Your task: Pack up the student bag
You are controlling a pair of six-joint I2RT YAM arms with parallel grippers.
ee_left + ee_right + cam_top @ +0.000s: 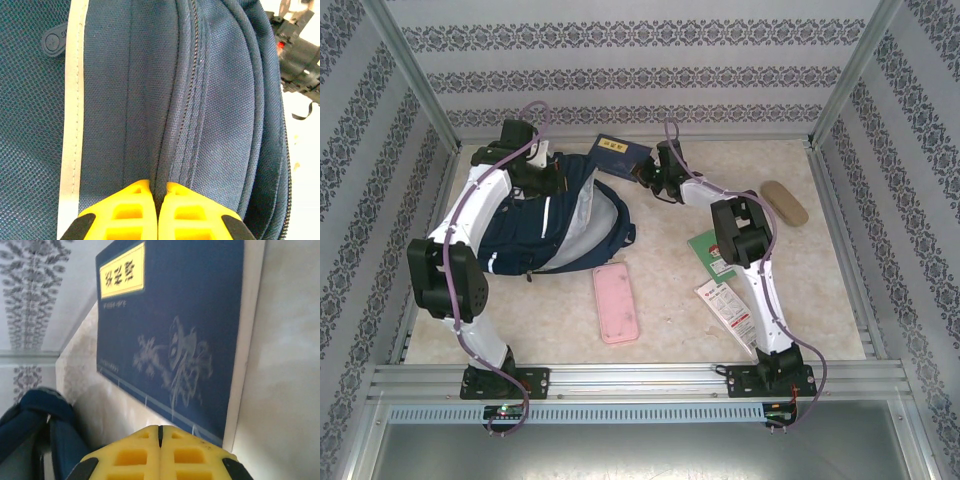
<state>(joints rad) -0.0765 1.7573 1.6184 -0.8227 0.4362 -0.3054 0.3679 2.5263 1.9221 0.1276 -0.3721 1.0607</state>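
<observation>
Pinching a fold of the student bag [520,238] at far left, the left gripper [159,186] may let fabric slip, while the right gripper [160,429], pressed together, may skid off the thin edge of the blue book [170,330].

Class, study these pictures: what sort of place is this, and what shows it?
Probably a robot test cell, not a classroom: metal frame posts, patterned wall panels, and two arms bolted to a rail, with a student bag laid out.
</observation>
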